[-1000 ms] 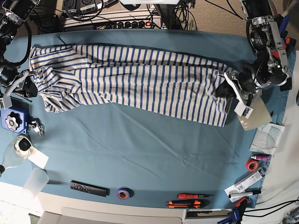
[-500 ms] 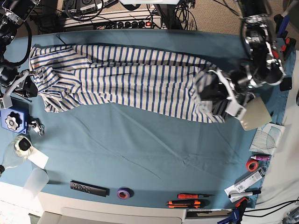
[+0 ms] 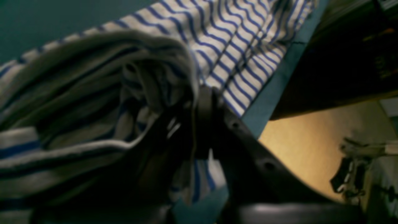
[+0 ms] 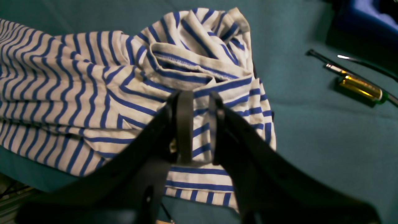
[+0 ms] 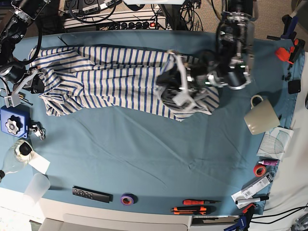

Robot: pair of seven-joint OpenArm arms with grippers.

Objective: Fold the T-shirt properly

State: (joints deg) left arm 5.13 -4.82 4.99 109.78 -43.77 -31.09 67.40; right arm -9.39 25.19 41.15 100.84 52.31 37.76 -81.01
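Observation:
The white, blue-striped T-shirt (image 5: 106,77) lies across the far half of the teal tablecloth (image 5: 144,154). Its right end is lifted and doubled back toward the middle. My left gripper (image 5: 168,91) hangs there, shut on that bunched end; the left wrist view shows its fingers (image 3: 202,105) closed on folds of the T-shirt (image 3: 242,46). My right gripper (image 5: 32,82) sits at the shirt's left end. In the right wrist view its fingers (image 4: 199,96) stand narrowly apart above the crumpled T-shirt (image 4: 77,87) with nothing between them.
A beige mug (image 5: 261,117) stands right of the folded end. A blue block (image 5: 13,124), a glass bottle (image 5: 17,154) and a clear cup (image 5: 36,185) line the left edge. A remote (image 5: 91,194), purple tape (image 5: 127,198) and orange tools (image 5: 192,207) lie along the front. A screwdriver (image 4: 357,87) lies beside the right gripper.
My left gripper has carried the shirt's right end leftward from the table's right edge to the middle, doubling the cloth over. The right gripper has shifted only slightly.

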